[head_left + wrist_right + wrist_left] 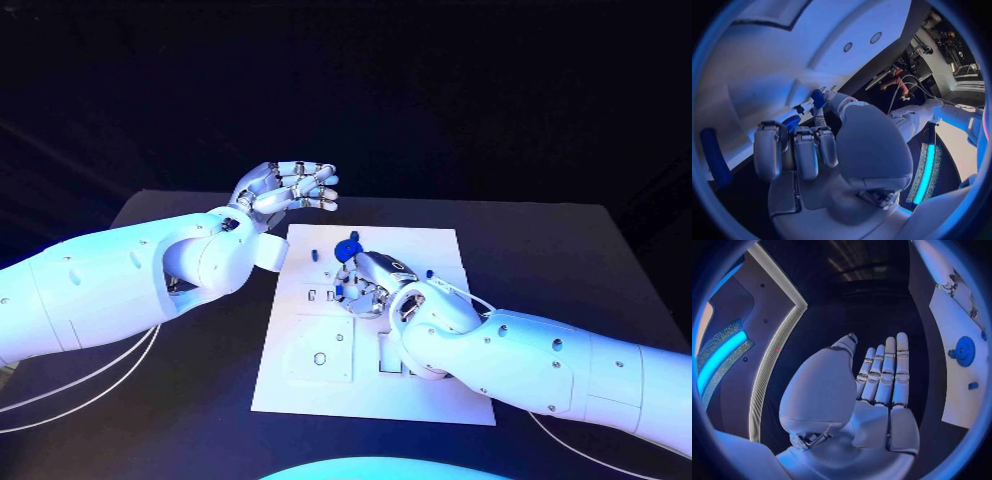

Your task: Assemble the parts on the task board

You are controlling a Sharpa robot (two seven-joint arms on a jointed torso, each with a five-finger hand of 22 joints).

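I have the board [418, 250] lying flat in the middle of the black table [562, 250], long side running away from me. My left hand [293, 186] is raised off the board's far left corner, well clear of it — fingers apart and lightly curled, palm bare, holding nothing; the left wrist view shows those fingers [887, 371] straight and side by side with nothing in them.

My right hand [369, 280] is down over the middle of the board, fingers curled toward the surface. From the right wrist view the fingers [798, 150] bend in together, and a small blue part [817, 98] sits at the fingertips near the thumb — I cannot tell whether it is pinched or merely touched.

A blue gear [348, 250] lies on the board just beyond the right hand, close to its fingertips; the left wrist view shows it [964, 350] lying flat on the white surface with another small blue piece [973, 386] near it.
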